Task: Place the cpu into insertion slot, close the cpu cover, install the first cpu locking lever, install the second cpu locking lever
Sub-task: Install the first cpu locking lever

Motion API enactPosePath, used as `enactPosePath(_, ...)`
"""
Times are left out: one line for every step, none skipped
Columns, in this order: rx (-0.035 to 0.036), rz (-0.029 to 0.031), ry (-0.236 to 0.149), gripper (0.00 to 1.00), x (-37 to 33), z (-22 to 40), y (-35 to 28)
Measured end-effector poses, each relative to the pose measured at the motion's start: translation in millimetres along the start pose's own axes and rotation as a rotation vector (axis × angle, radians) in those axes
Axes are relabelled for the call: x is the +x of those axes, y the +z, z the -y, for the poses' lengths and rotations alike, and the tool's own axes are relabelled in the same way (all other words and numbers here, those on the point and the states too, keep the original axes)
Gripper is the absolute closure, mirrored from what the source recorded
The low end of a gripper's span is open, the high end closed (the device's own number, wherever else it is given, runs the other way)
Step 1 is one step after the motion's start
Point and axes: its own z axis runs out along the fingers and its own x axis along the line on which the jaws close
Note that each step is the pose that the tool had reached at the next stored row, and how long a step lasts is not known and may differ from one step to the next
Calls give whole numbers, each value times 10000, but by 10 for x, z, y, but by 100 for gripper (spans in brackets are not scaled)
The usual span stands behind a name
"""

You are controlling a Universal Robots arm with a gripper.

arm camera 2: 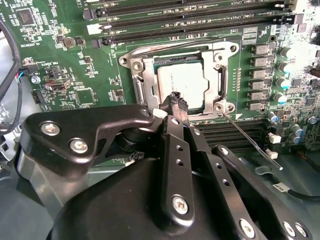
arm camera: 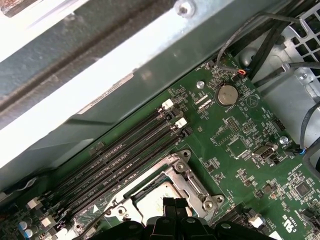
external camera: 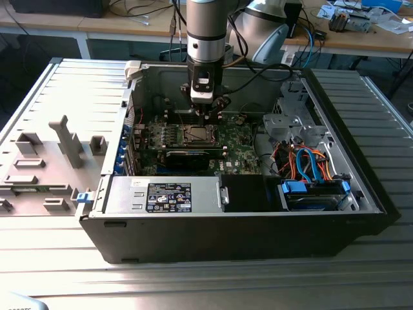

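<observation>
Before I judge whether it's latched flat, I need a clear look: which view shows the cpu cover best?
The second wrist view: the cpu cover lies close and nearly whole around the cpu, the jaws hiding one edge. The first wrist view shows one corner of the cover; the exterior view shows it far off, by the jaws.

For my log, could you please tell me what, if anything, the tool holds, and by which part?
Nothing: the tool is shut and empty, over the edge of the cpu cover.
</observation>
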Motion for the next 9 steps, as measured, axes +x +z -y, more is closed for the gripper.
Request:
enactPosePath(0, 0, -7, 89, 0, 0, 0)
enactPosePath(-1, 0, -14, 89, 0, 0, 0)
enactPosePath(-1, 0, -25, 89, 0, 0, 0)
enactPosePath(-2, -1, -38, 89, 0, 0, 0)
enactPosePath(-3, 0, -59, 89, 0, 0, 0)
enactPosePath(-4, 0, -71, 89, 0, 0, 0)
enactPosePath(-4, 0, -80, 89, 0, 0, 0)
enactPosePath(-4, 0, -86, 89, 0, 0, 0)
enactPosePath(-5, 0, -96, 89, 0, 0, 0)
